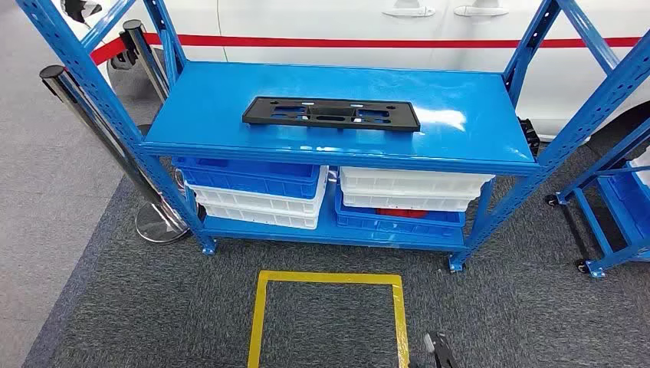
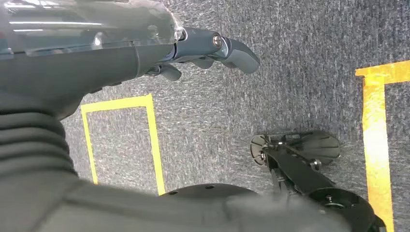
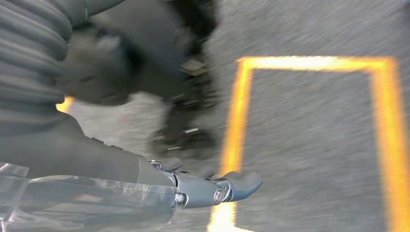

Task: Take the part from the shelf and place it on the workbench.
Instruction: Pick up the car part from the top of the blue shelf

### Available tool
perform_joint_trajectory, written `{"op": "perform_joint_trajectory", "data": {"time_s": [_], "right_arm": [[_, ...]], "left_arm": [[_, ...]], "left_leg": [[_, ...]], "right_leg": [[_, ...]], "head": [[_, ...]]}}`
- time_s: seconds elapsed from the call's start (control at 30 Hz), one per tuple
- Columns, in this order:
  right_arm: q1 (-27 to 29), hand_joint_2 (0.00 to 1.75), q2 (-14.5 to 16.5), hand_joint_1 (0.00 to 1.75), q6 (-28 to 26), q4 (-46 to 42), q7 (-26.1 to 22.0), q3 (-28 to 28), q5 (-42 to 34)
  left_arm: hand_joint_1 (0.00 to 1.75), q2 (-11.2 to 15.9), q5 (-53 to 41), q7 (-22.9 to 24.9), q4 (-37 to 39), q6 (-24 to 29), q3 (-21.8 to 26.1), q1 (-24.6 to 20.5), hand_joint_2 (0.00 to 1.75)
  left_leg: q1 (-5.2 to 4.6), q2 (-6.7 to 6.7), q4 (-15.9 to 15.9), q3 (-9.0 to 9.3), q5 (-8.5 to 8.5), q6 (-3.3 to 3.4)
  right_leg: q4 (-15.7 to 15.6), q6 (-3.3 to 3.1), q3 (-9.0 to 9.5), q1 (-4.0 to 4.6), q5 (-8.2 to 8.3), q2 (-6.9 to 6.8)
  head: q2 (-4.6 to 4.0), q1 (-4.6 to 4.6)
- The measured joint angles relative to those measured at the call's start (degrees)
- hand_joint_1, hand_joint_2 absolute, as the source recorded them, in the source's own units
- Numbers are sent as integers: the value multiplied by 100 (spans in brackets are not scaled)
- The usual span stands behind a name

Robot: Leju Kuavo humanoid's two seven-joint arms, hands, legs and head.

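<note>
Part [image 1: 331, 114] on shelf [image 1: 475, 126] — bins [image 1: 253, 192] stacked below.

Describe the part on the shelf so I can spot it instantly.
Find the blue metal shelf in front of the white car. On its top deck lies the part: a flat black rectangular plate with cut-outs, the only dark item there; the bins sit below.

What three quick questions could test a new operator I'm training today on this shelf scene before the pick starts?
1. True or false: the black part lies flat on the top shelf.
2. What marks the carpet in front of the shelf? A yellow tape square, B red cone, C white line.
3. Fill in: the left hand holds ____.

Key: 1 true; 2 A; 3 nothing.
</note>
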Motion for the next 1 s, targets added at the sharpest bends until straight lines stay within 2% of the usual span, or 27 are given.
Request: {"op": "perform_joint_trajectory", "data": {"time_s": [0.2, 0.47, 0.6, 0.73, 0.83, 0.87, 0.9, 0.93, 0.97, 1.0], "right_arm": [[-182, 175, 61, 0, 271, -682, -347, 311, -209], [-410, 175, 123, 0, 658, -2004, -830, 926, -529], [-486, 175, 158, 0, 812, -2684, -1042, 1222, -649], [-552, 0, 182, 0, 945, -3461, -1275, 1579, -770], [-616, 0, 188, 0, 1018, -3991, -1433, 1843, -847], [-642, 0, 188, 0, 1038, -4173, -1490, 1930, -873], [-667, 0, 187, 0, 1054, -4359, -1550, 2021, -899], [-685, 0, 187, 0, 1063, -4526, -1607, 2109, -921], [-697, 0, 186, 0, 1067, -4681, -1662, 2196, -940], [-701, 0, 183, 0, 1067, -4834, -1718, 2285, -961]], "left_arm": [[0, -64, -402, -14, 69, 35, 336, -84, 0], [0, -157, -965, -51, 170, 76, 808, -194, 0], [0, -191, -1223, -79, 216, 87, 1011, -250, 0], [0, -219, -1514, -104, 260, 97, 1227, -310, 0], [0, -254, -1712, -120, 284, 103, 1362, -367, 0], [0, -275, -1783, -128, 293, 104, 1405, -385, 0], [0, -297, -1858, -139, 305, 104, 1452, -402, 0], [0, -319, -1931, -149, 319, 102, 1498, -417, 0], [0, -337, -2002, -158, 333, 98, 1543, -432, 0], [0, -355, -2077, -170, 347, 92, 1590, -447, 0]], "left_leg": [[0, 0, 0, -1, 0, 0], [-1, -1, 6, -1, 0, 1], [-6, -4, 34, -12, -5, 10], [-13, -4, 72, -35, -18, 43], [12, 8, -13, -6, 39, 123], [30, 20, -73, 21, 75, 162], [47, 33, -129, 46, 109, 194], [50, 44, -152, 56, 124, 212], [44, 48, -154, 54, 127, 221], [36, 55, -151, 55, 121, 224]], "right_leg": [[0, 0, 0, 0, 0, 0], [-3, 2, 1, -2, 2, 0], [-12, 15, -1, -31, 14, 0], [-22, 43, -3, -39, 28, 1], [-61, 100, 11, -23, 42, -4], [21, 107, -28, -13, -17, -12], [211, 105, -122, -1, -128, -20], [527, 95, -283, 4, -285, -28], [914, 90, -493, 13, -446, -31], [1252, 87, -686, 21, -539, -32]], "head": [[0, 0], [0, 0], [0, -1], [0, -1], [1, 3], [1, 8], [1, 15], [0, 20], [0, 23], [0, 23]]}}
